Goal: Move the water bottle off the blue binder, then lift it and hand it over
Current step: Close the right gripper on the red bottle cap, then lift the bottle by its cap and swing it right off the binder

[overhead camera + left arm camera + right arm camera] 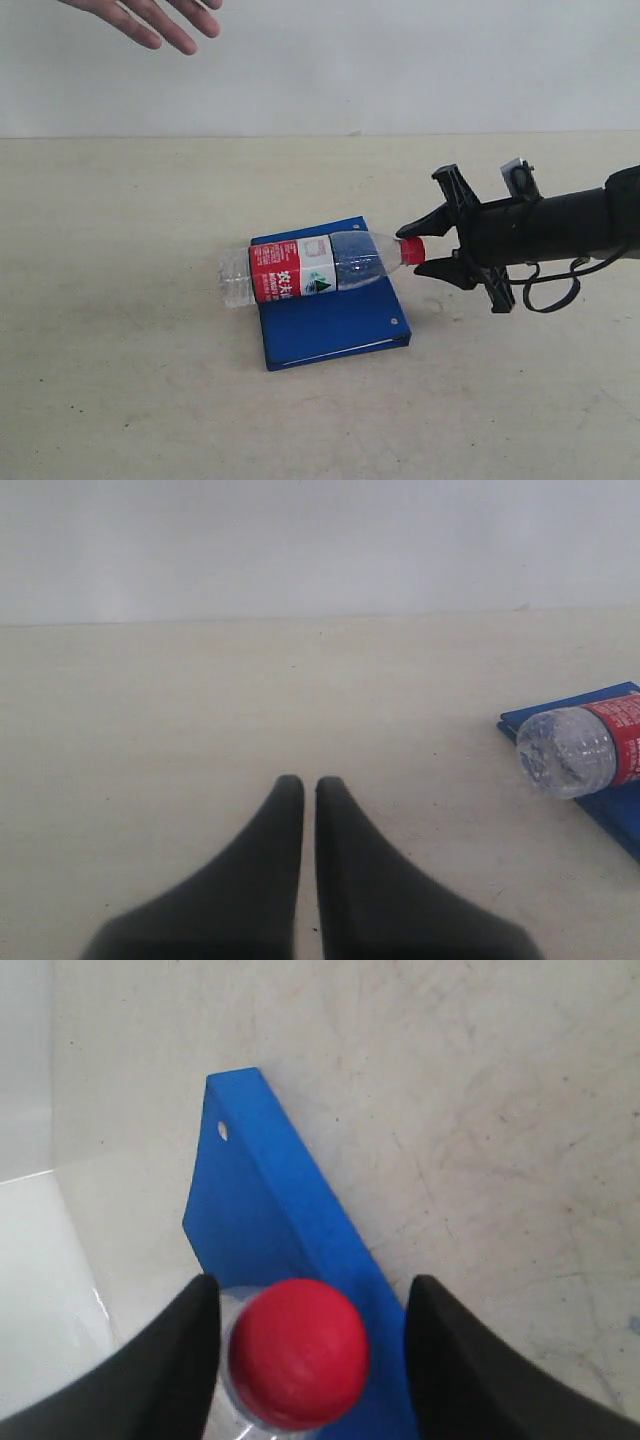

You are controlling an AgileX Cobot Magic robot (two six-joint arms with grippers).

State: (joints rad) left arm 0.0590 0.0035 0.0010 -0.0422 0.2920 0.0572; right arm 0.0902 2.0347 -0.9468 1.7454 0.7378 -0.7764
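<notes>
The water bottle (310,268) lies on its side across the blue binder (335,320), its clear base hanging over the binder's left edge. Its red cap (412,250) points right. My right gripper (425,243) is open, with its two black fingers on either side of the cap. In the right wrist view the red cap (298,1352) sits between the fingers (455,1360), close to one and apart from the other. My left gripper (309,785) is shut over bare table, away from the bottle's base (565,752).
A person's open hand (160,20) hangs at the top left of the exterior view. The binder lies on a pale beige table (120,380) in front of a white wall. The left arm does not show in the exterior view.
</notes>
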